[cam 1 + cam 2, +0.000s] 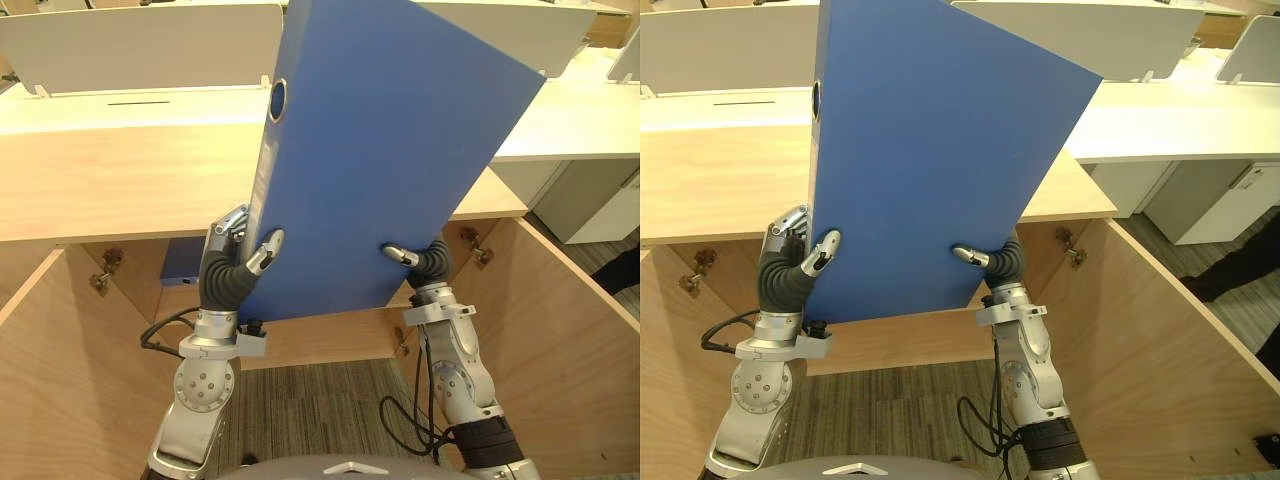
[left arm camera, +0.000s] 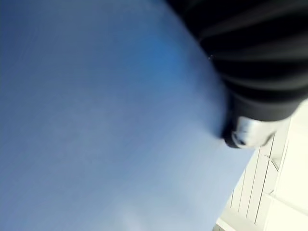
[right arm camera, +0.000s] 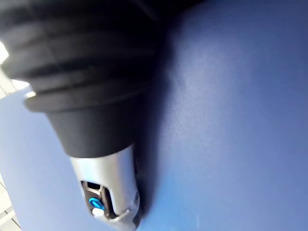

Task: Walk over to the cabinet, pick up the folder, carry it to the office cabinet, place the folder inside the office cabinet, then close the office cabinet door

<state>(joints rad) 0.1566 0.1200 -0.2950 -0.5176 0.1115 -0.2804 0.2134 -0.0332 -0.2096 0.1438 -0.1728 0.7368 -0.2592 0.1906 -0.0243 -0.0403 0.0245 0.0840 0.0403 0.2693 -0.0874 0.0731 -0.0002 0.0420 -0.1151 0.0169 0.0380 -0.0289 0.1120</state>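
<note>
Pinched low by left robot hand (image 1: 232,262) and right robot hand (image 1: 428,262): stiff, slick-looking blue cardboard folder (image 1: 390,150), probably top-heavy.

Office, wooden cabinet (image 1: 120,180), desks (image 1: 570,120), divider screens (image 1: 140,45), carpet (image 1: 310,410)

Left arm (image 1: 203,385): silver-grey, round joint with small screws.
Right arm (image 1: 455,375): silver-grey, black band low down.
Left hand (image 1: 240,250): dark ribbed cover, silver thumb.
Right hand (image 1: 415,258): dark ribbed cover, silver thumb.

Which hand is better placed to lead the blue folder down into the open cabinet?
Probably the right. The left hand grips the folder at its spine, thumb on the cover; the right hand is closing on the side edge, near the lower corner. The cabinet stands open below.
</note>
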